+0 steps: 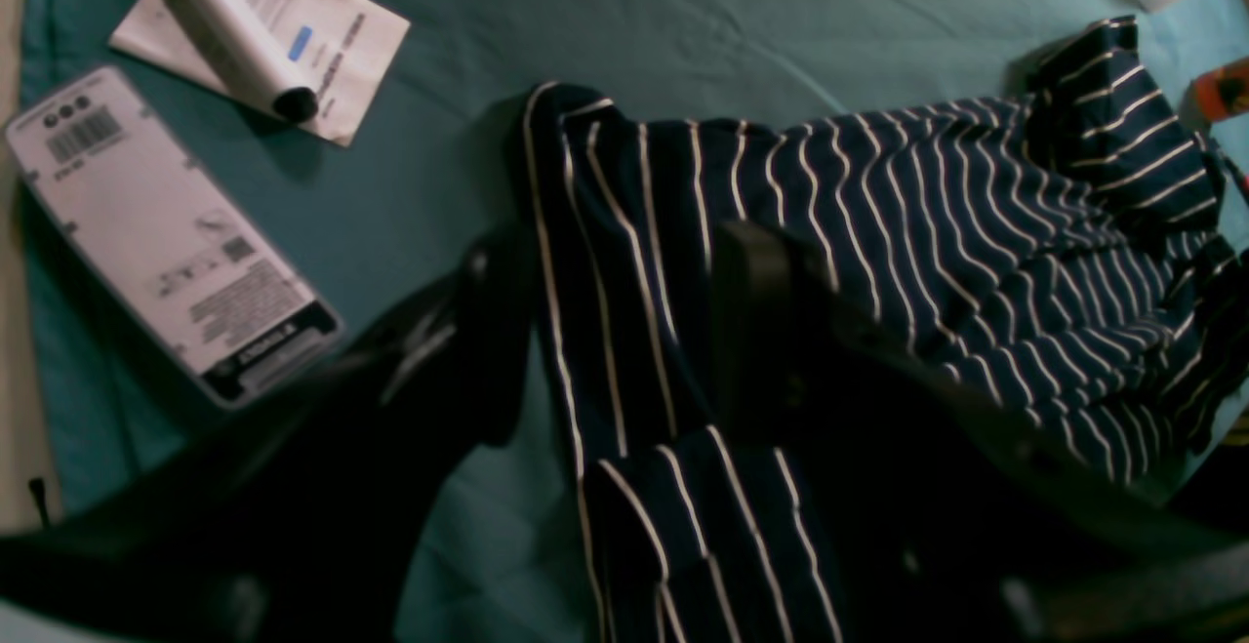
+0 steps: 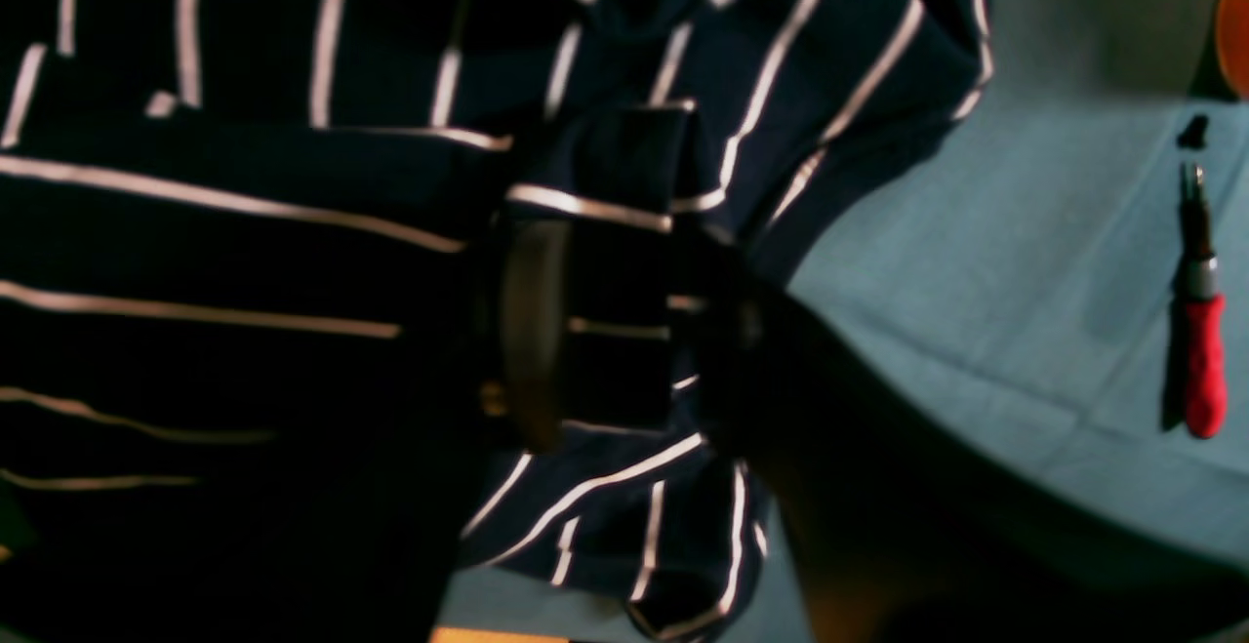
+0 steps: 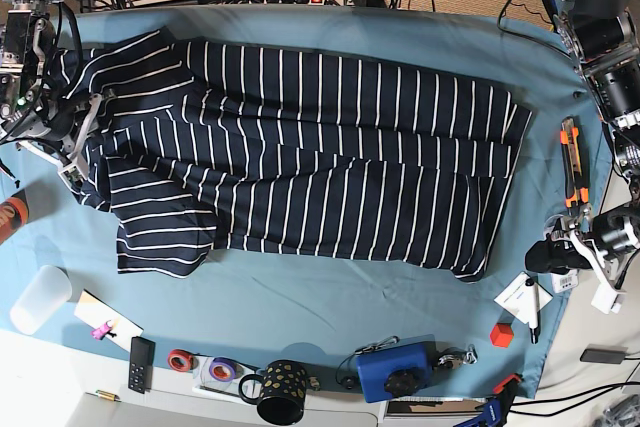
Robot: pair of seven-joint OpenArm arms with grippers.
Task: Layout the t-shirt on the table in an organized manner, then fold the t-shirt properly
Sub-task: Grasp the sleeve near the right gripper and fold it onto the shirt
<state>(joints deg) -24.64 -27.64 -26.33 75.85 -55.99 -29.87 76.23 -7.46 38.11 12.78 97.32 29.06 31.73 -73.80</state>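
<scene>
The navy white-striped t-shirt lies spread across the teal table, with sleeves and shoulders at the left and the hem at the right. My right gripper is at the shirt's left end. In the right wrist view it is part open above a bunched fold of the t-shirt. My left gripper sits just right of the hem's front corner. In the left wrist view its fingers stand wide apart with the t-shirt showing between them.
An orange tool, a white card with a pen and a red cube lie near the left gripper. A blue device, a black mug, tape rolls and a plastic cup line the front. A red-handled tool lies beside the right gripper.
</scene>
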